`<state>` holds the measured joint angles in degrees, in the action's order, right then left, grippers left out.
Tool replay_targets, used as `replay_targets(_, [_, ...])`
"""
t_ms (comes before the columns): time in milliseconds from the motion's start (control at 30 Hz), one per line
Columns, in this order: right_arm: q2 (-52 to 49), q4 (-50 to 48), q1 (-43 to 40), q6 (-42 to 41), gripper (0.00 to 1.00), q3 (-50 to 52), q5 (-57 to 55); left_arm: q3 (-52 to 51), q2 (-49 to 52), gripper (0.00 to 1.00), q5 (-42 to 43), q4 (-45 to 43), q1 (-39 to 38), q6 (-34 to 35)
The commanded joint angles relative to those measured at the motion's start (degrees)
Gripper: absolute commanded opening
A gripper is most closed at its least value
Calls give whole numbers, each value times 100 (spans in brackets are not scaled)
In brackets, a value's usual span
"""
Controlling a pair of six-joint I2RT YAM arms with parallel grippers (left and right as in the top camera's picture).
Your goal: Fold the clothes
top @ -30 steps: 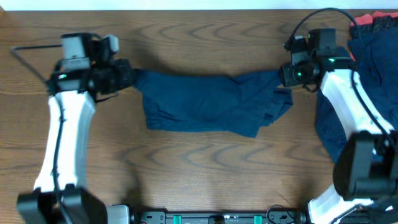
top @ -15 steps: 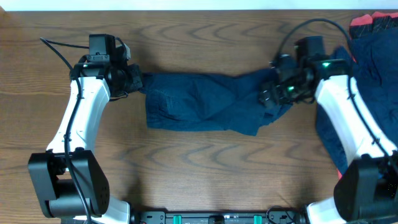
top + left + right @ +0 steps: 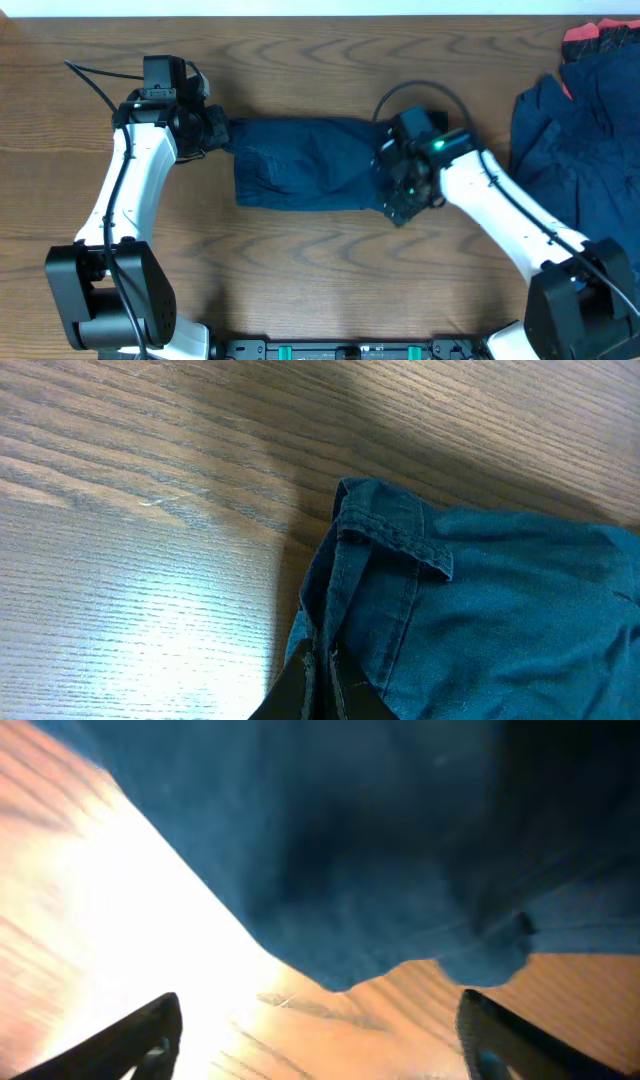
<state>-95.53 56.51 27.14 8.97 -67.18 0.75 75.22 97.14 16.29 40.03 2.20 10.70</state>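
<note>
- Two claws, one piece of cloth between them: the navy garment lies on the middle of the desk with its left end held up, a wide band running from left to right.
- My left claw is pressed together on the garment's left end, near its upper corner, with cloth pinched in the grip.
- From my left wrist I see a stitched waistband and a belt loop just ahead of that pinch, with bare wood to the left of the cloth.
- My right claw is over the garment's right end, jaws wide apart and holding nothing.
- From my right wrist, both fingertips sit at the lower corners of the view. Bright wood lies between them, and the rumpled edge of the garment fills the space above. That view is blurred, so I cannot tell whether I touch the cloth.
- A heap of navy clothes lies at the desk's right edge, apart from the garment I hold.
- A bit of red cloth shows at the far right corner, against the top of that heap.
</note>
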Motion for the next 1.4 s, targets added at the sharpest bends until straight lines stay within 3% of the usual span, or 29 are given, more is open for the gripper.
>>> replay_targets(0, [-17, -114, 330, -190, 84, 192, -737, -4, -26, 6, -52, 17, 2, 52])
replay_targets(133, [-17, -293, 684, -518, 85, 343, -1475, -7, -26, 6, -52, 26, 2, 55])
replay_targets(667, [-17, -1700, 1346, -1097, 80, 1296, -2472, -4, -26, 6, -52, 37, 2, 55])
replay_targets(800, [-17, -1910, 1375, -1176, 72, 1298, -2651, -4, -26, 6, -52, 48, 2, 55])
replay_targets(1233, [-26, -2170, 1377, -1325, 67, 1624, -2647, -4, -26, 6, -52, 120, 2, 55])
replay_targets(1367, [-26, -2251, 1377, -1325, 57, 1674, -2660, -4, -26, 6, -52, 125, 2, 55])
